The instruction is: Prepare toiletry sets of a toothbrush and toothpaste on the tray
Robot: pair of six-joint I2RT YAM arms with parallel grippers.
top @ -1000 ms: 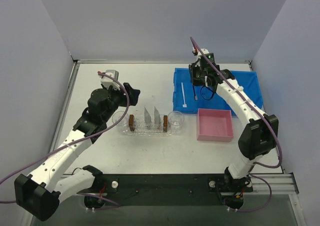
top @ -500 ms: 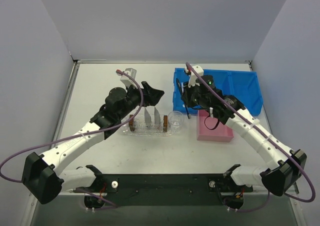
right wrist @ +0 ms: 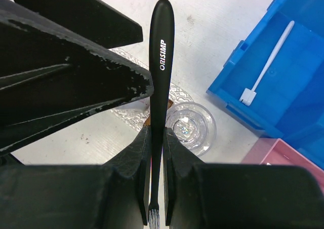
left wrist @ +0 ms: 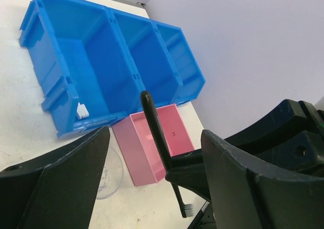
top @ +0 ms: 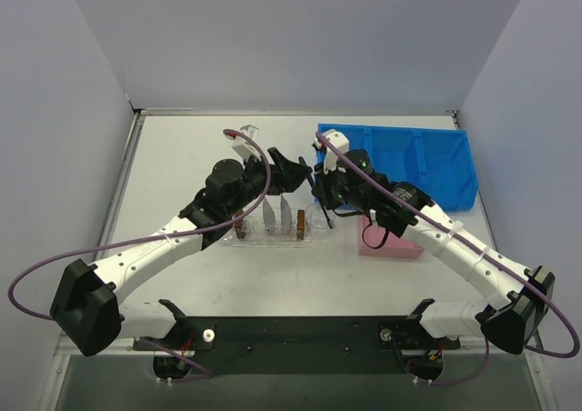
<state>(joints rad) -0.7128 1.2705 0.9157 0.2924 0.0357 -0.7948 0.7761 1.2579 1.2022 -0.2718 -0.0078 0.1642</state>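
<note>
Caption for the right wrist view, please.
A thin black toothbrush clamped between the right fingers, clear round cup beyond; white toothbrush in blue compartmented bin.

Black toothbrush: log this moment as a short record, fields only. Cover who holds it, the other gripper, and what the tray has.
black toothbrush: clamped near its bristle end in the right gripper, handle pointing away from it
left gripper: open, both fingertips just short of the handle
white toothbrush: lying in the blue bin
tray: two toothpaste tubes standing on it, no toothbrush
clear cup: at the tray's end, under the held brush
</note>
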